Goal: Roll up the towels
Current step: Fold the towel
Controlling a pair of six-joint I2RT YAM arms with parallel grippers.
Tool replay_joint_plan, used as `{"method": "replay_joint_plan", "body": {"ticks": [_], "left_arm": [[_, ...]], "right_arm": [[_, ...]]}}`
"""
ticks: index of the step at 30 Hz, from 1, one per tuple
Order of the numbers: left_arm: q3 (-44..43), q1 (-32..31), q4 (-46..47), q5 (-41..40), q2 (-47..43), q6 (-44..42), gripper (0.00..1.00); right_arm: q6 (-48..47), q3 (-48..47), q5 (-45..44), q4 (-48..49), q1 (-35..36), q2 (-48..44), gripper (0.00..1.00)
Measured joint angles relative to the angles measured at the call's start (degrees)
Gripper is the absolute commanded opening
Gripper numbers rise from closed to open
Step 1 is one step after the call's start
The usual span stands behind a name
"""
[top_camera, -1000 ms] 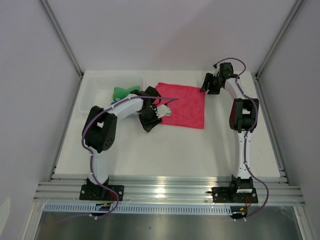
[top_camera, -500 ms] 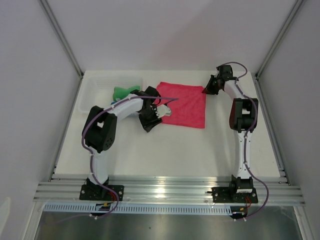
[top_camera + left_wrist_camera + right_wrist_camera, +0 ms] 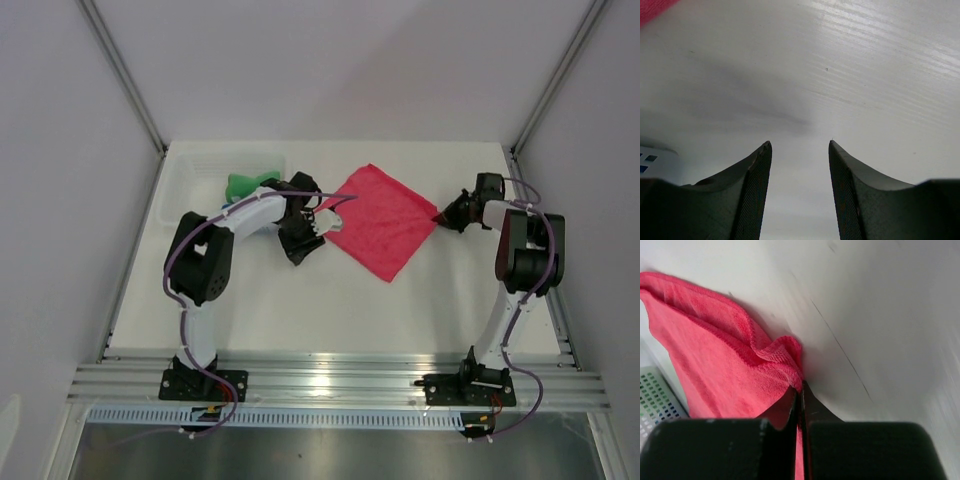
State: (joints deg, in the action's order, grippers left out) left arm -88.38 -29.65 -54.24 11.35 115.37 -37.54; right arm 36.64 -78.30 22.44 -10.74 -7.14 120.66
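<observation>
The pink towel [image 3: 382, 218] lies spread on the white table, turned like a diamond. My right gripper [image 3: 441, 217] is shut on its right corner, and the right wrist view shows the pink towel [image 3: 715, 365] bunched at the tips of my right gripper [image 3: 801, 386]. My left gripper [image 3: 318, 228] sits at the towel's left corner, open; in the left wrist view my left gripper [image 3: 800, 145] has only bare table between its fingers, with a sliver of pink towel [image 3: 652, 9] at top left. A green towel [image 3: 247, 183] sits in the white basket [image 3: 185, 180].
The white basket stands at the back left of the table, its perforated wall [image 3: 655, 395] showing in the right wrist view. Grey walls with metal rails close in the sides and back. An aluminium rail [image 3: 330, 380] runs along the near edge.
My right gripper has shut on the pink towel's back right corner and pulled it right and toward the front, turning the towel into a diamond. The left arm has not moved.
</observation>
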Motion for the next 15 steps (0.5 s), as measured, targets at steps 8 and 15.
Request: {"method": "replay_joint_plan", "body": {"ticks": [8, 15], "left_arm": [[-3.13, -0.55, -2.45, 4.02, -1.18, -1.99, 0.53], [-4.02, -2.82, -5.88, 9.92, -3.82, -5.75, 0.5]], "right_arm": [[7.37, 30.03, -5.18, 3.13, 7.04, -22.95, 0.0], [14.84, 45.62, -9.77, -0.44, 15.82, -41.27, 0.39]]}}
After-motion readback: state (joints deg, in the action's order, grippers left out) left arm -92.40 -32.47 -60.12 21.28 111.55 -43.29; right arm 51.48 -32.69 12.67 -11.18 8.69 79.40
